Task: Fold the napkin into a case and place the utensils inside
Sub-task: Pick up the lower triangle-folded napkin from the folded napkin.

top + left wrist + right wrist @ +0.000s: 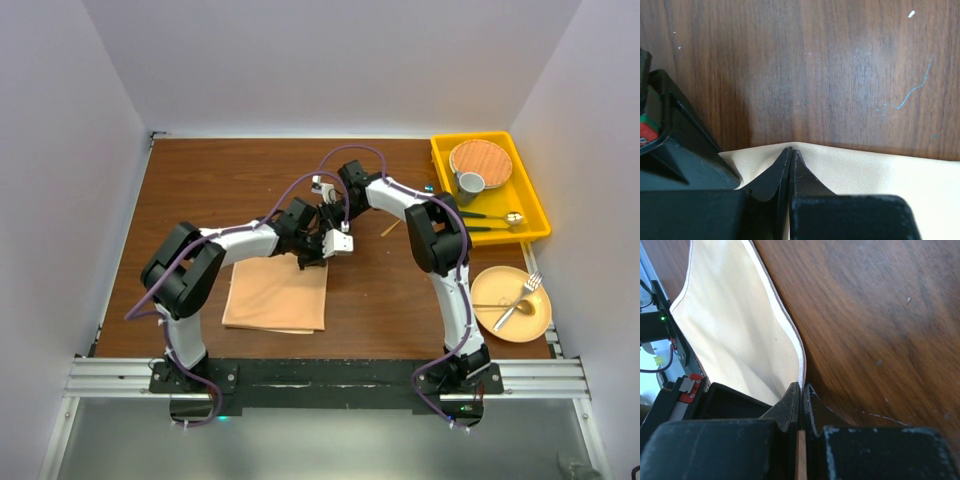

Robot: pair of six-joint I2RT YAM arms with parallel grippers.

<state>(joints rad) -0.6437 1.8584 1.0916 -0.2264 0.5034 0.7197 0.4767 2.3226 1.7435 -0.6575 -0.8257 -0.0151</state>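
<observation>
The peach satin napkin (275, 295) lies folded in a rough square on the wooden table, left of centre. My left gripper (305, 260) is shut on its far edge; in the left wrist view the closed jaws (791, 151) pinch the cloth (865, 175). My right gripper (326, 250) is shut on the far right corner of the napkin (735, 325), the hem caught between the closed jaws (802, 386). A silver fork (527, 288) and a gold spoon (508, 316) lie on a round tan plate (540, 325) at the right. No pouch shape shows.
A yellow tray (445, 150) at the back right holds a round wood-toned plate (480, 158), a grey cup (470, 183) and dark-handled cutlery (490, 220). A small stick (390, 228) lies on the table near the right arm. White walls enclose the table.
</observation>
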